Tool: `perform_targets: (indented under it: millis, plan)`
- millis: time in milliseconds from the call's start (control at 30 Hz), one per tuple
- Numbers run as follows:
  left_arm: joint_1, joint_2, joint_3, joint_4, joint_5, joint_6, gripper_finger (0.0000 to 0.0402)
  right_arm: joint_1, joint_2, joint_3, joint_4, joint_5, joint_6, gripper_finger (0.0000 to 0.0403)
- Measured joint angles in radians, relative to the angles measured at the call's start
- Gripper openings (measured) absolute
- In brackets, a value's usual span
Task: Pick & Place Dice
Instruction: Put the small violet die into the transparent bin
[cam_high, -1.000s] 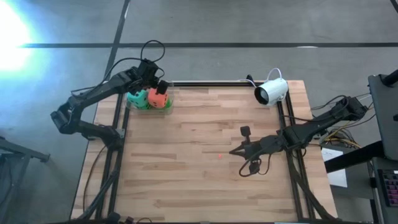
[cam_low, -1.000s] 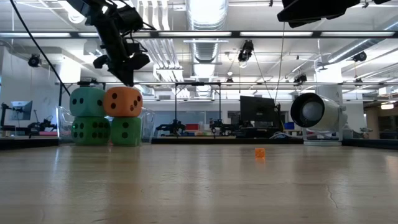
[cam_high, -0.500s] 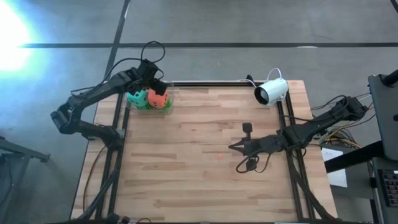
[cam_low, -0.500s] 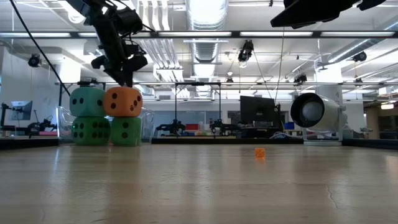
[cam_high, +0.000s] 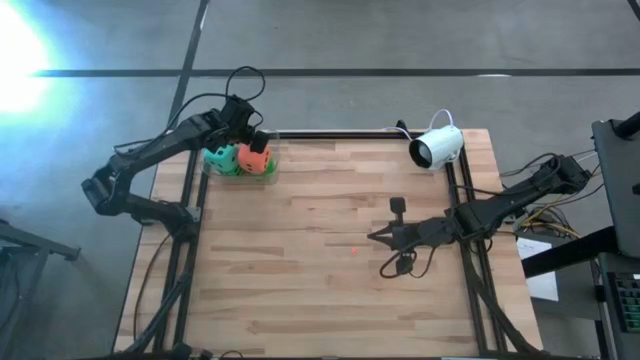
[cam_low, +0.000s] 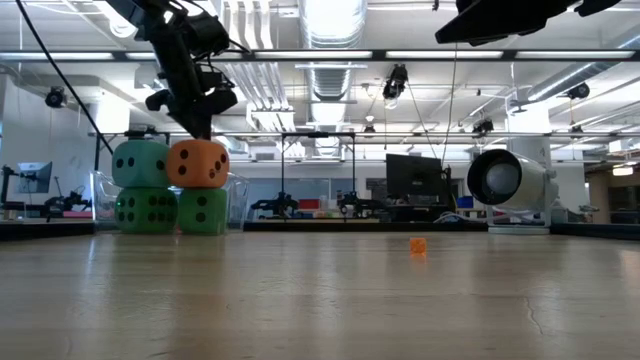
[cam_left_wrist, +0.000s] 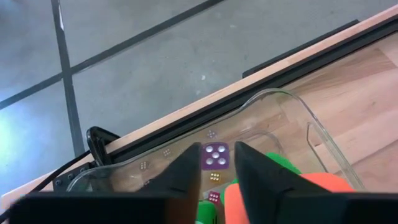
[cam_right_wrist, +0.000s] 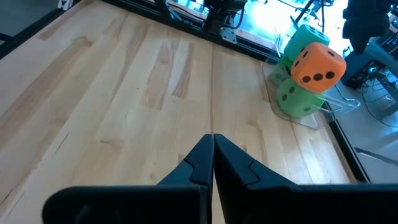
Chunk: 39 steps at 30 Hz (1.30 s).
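Over at the far left corner of the pale wooden plank table (cam_high: 330, 260), the four soft cubes with dark pips sit stacked two-high inside a clear plastic tray (cam_left_wrist: 311, 134): the orange-red die (cam_low: 197, 163) rides on top beside the teal die (cam_low: 139, 164), with the two bright green dice (cam_low: 147, 210) underneath. The left gripper (cam_left_wrist: 214, 165) hangs just above the orange-red die, its two dark fingers (cam_left_wrist: 186, 174) parted by a narrow gap and holding a small purple die with pale pips (cam_left_wrist: 215, 154) between them above the tray. The right gripper (cam_right_wrist: 212, 154) hovers over the middle-right of the table, well apart from the stack, fingertips pressed together and empty. A white bullet-shaped camera (cam_high: 437, 147) rests at the far right corner, and a tiny orange-red speck (cam_high: 354, 250) lies near the table's middle
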Motion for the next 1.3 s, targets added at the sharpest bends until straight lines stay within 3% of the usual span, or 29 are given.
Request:
perform_targets:
  millis: [100,200,733,867,1067,1300]
  plan:
    - [0.000,0.000,0.000,0.000,0.000,0.012,0.0070,0.000,0.000,0.000,0.000,0.000,0.000,0.0008]
    - [0.000,0.000,0.000,-0.002,0.000,0.011,0.0065,0.000,0.000,0.000,0.000,0.000,0.000,0.0008]
    - [0.000,0.000,0.001,-0.050,0.004,-0.052,0.0218,0.000,0.000,0.000,0.000,0.000,0.000,0.0008]
    - [0.000,0.000,0.002,-0.059,0.020,-0.053,0.0229,0.000,0.000,0.000,0.000,0.000,0.000,0.0008]
    - [0.000,0.000,0.002,-0.064,0.157,-0.077,0.0227,0.000,0.000,0.000,-0.001,0.000,0.000,0.0008]
    - [0.000,0.000,0.002,-0.095,0.166,-0.075,0.0221,0.000,0.000,0.000,-0.001,0.000,0.000,0.0008]
